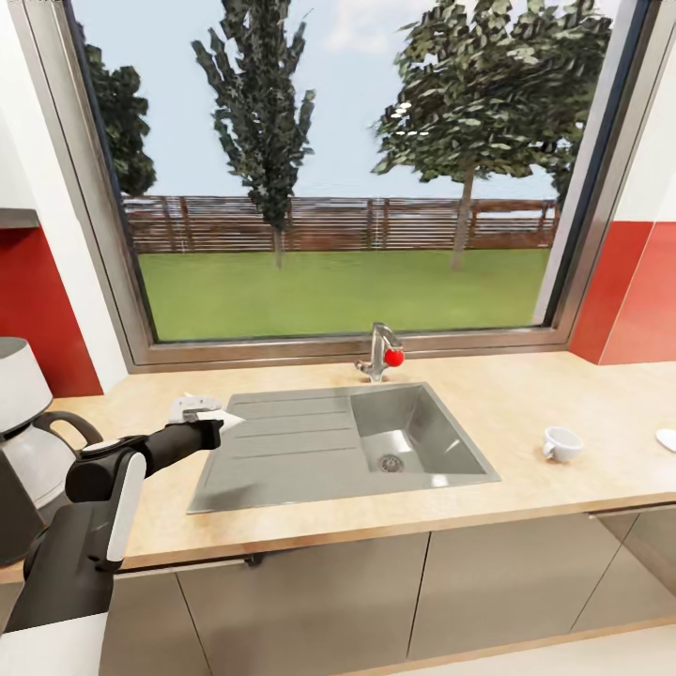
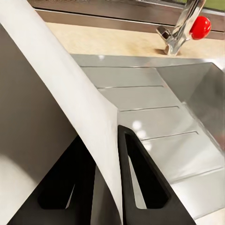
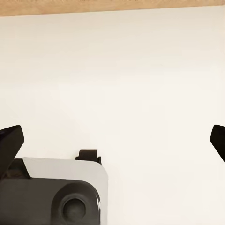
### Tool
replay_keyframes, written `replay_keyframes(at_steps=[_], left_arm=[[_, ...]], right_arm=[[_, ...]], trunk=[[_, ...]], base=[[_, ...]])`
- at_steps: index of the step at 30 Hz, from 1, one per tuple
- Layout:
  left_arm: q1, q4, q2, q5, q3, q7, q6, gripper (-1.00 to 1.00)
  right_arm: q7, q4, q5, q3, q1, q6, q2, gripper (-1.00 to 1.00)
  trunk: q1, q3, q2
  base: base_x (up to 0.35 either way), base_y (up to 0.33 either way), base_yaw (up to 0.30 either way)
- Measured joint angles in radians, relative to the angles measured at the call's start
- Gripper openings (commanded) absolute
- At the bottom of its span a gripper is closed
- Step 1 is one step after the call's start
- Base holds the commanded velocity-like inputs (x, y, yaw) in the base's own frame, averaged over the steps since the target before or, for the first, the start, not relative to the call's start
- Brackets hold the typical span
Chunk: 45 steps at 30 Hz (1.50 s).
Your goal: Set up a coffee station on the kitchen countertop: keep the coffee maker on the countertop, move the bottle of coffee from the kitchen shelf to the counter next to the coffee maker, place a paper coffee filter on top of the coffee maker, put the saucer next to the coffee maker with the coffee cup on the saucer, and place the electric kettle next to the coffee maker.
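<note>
Kitchen worktop (image 1: pixel 526 394): my left gripper (image 1: pixel 202 413) pinches the filter (image 1: pixel 225 418) over the sink (image 1: pixel 282 451), maker (image 1: pixel 28 441) unfiltered at the left edge; cup (image 1: pixel 561 442) off the saucer (image 1: pixel 667 438); right gripper (image 3: pixel 112 140) gapes.

No readable text anywhere (no labels, brands or numbers).

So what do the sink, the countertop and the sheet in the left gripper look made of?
Sink: brushed matte grey metal, soft highlights. Countertop: light wood-grain, probably laminate. Sheet in left gripper: thin white paper, apparently the coffee filter.
</note>
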Motion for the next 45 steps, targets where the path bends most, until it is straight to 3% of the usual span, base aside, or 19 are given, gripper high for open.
replay_keyframes(at_steps=[5,11,20,26,31,32,33,34,35,38,40,43,45], left_arm=[[-0.004,0.000,0.000,0.000,0.000,0.000,0.000,-1.00],[-0.100,0.001,0.000,0.001,0.000,-0.001,0.054,-1.00],[-0.301,0.033,-0.001,-0.009,-0.002,0.004,0.075,-1.00],[-0.470,0.206,-0.001,-0.011,-0.032,0.005,0.077,-1.00],[-0.696,0.504,-0.008,-0.011,-0.055,0.007,0.077,-1.00],[-0.798,0.658,-0.012,-0.013,-0.065,0.007,0.076,-1.00],[-0.844,0.715,-0.014,-0.010,-0.071,0.007,0.077,-1.00],[-0.972,0.916,-0.038,-0.026,-0.127,0.009,0.075,-1.00],[-1.039,0.939,-0.048,-0.032,-0.140,0.011,0.075,-1.00],[-1.132,1.036,-0.096,-0.122,-0.171,0.016,0.078,-1.00],[-1.176,1.081,-0.108,-0.153,-0.176,0.019,0.079,-1.00],[-1.387,1.358,-0.101,-0.192,-0.183,0.021,0.078,-1.00],[-1.478,1.468,-0.076,-0.206,-0.200,0.026,0.083,-1.00]], right_arm=[[0.000,0.000,0.000,0.000,0.000,0.000,0.000,1.00],[0.000,0.000,0.000,0.000,0.000,0.000,0.000,1.00],[0.000,0.000,0.001,0.000,0.000,0.000,0.000,1.00],[0.000,0.000,0.000,0.000,0.000,0.000,0.000,1.00],[0.000,0.000,0.001,0.000,0.000,0.001,0.000,1.00],[0.000,0.000,0.001,0.000,0.000,0.001,0.000,1.00],[0.000,0.000,0.001,0.000,0.000,0.001,0.000,1.00],[0.000,0.000,0.001,0.000,0.000,0.001,0.000,1.00],[0.000,-0.001,0.001,0.000,0.000,0.001,0.000,1.00],[0.000,0.000,0.001,0.000,0.000,0.001,0.000,1.00],[0.000,0.000,0.001,0.000,0.000,0.001,0.000,1.00],[0.000,0.000,0.001,0.000,0.000,0.000,0.000,1.00],[0.000,0.000,0.001,0.000,0.000,0.000,0.000,1.00]], trunk=[[0.000,0.000,0.000],[0.000,0.000,0.000],[0.000,0.000,0.000],[0.000,0.000,0.000],[0.000,0.000,0.000],[0.000,0.000,0.000],[0.000,0.000,0.000],[0.000,0.000,0.001],[0.000,0.000,0.000],[0.000,0.000,0.000],[0.000,0.000,0.000],[0.000,0.000,0.000],[0.000,0.000,0.000]], base=[[0.000,0.000,0.000],[0.000,0.000,0.009],[0.000,0.000,0.176],[0.000,0.000,0.260],[0.000,0.000,0.231],[0.000,0.000,0.100],[0.000,0.000,0.033],[0.000,0.000,0.026],[0.000,0.000,0.017],[0.000,0.000,0.010],[0.000,0.000,0.005],[0.000,0.000,0.002],[0.000,0.000,0.000]])
